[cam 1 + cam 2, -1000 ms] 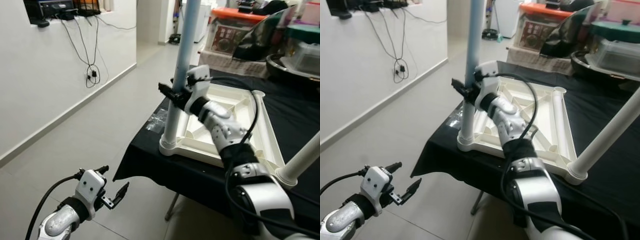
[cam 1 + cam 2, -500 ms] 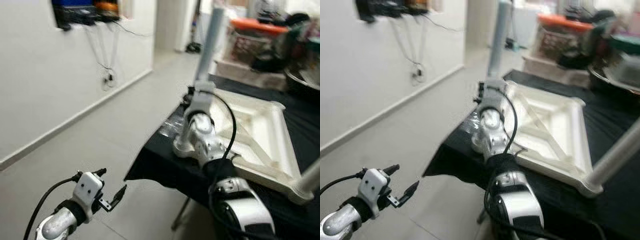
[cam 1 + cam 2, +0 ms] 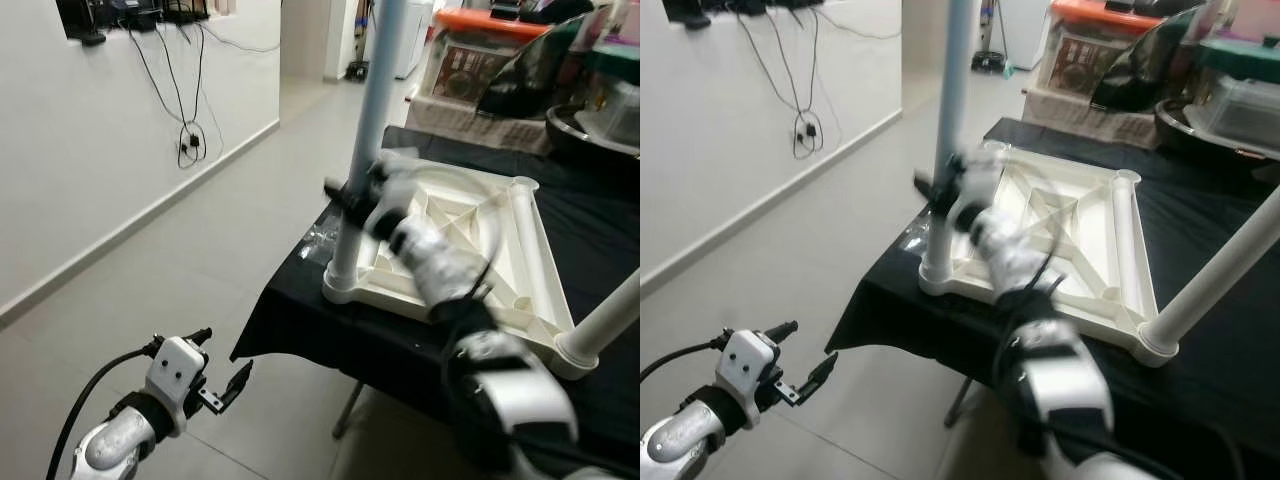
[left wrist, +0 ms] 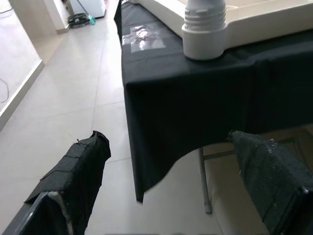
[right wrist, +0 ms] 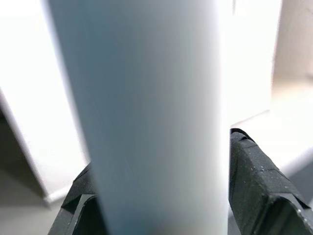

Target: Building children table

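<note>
Right gripper (image 3: pixel 350 195) open around pale-blue round table leg (image 3: pixel 372 110) upright in near-left corner of upturned white plastic tabletop (image 3: pixel 505 250), black-draped bench (image 3: pixel 330 330) | left gripper (image 3: pixel 222 385) apart, idle | risk: cross-threading from tilt.

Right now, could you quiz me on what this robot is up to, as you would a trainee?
1. True or false: the right tool is open around the upright pale blue leg.
2. What covers the table that the upside-down white tabletop lies on?
A. a black cloth
B. a newspaper
C. nothing
3. Fill in: the left tool hangs open over the ____.

Key: 1 true; 2 A, the black cloth; 3 floor.
</note>
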You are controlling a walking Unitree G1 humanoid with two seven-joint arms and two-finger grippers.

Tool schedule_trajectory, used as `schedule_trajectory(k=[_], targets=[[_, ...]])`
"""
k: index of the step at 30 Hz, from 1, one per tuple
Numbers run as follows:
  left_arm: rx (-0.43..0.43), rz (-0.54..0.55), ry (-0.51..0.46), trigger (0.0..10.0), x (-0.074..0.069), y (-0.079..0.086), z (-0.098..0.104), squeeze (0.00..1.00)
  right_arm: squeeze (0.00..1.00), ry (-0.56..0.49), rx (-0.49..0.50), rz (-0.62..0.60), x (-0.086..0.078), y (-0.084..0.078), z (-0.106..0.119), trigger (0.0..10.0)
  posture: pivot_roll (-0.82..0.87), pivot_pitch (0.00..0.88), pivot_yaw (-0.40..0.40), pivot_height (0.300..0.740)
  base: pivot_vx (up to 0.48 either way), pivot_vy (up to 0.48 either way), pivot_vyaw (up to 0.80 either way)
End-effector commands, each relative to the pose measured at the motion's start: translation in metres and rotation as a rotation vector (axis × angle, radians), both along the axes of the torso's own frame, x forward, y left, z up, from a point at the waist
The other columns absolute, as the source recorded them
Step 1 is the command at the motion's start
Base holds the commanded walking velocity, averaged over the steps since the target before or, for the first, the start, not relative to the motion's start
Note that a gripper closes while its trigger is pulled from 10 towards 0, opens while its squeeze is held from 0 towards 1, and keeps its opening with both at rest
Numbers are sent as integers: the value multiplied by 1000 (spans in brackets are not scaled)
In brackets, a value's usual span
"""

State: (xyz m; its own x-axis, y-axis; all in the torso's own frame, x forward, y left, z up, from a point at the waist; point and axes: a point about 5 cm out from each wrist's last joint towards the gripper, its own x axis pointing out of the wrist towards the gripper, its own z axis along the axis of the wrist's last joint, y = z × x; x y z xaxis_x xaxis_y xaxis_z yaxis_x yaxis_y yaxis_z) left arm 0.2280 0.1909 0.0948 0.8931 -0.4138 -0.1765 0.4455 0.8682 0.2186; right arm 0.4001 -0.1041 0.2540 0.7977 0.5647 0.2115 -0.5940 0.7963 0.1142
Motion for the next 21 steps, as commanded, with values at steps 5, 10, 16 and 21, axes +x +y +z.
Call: schedule_trajectory(k=[5,10,16,21], targets=[[1,1,5,10000,-1,-2,-4,0,0,130,-84,-42,4,-9,-25,0,63,0,-125,740,0,0,0],[1,2,7,10000,-2,-2,-4,0,0,359,-106,-610,10,-34,-62,0,61,0,-123,740,0,0,0],[4,8,7,10000,-3,-1,-4,0,0,485,-44,-918,-14,-37,-98,0,63,0,-114,740,0,0,0],[12,-4,12,10000,-3,-2,-5,0,0,346,-79,-663,-18,2,-79,10000,52,0,-112,740,0,0,0]])
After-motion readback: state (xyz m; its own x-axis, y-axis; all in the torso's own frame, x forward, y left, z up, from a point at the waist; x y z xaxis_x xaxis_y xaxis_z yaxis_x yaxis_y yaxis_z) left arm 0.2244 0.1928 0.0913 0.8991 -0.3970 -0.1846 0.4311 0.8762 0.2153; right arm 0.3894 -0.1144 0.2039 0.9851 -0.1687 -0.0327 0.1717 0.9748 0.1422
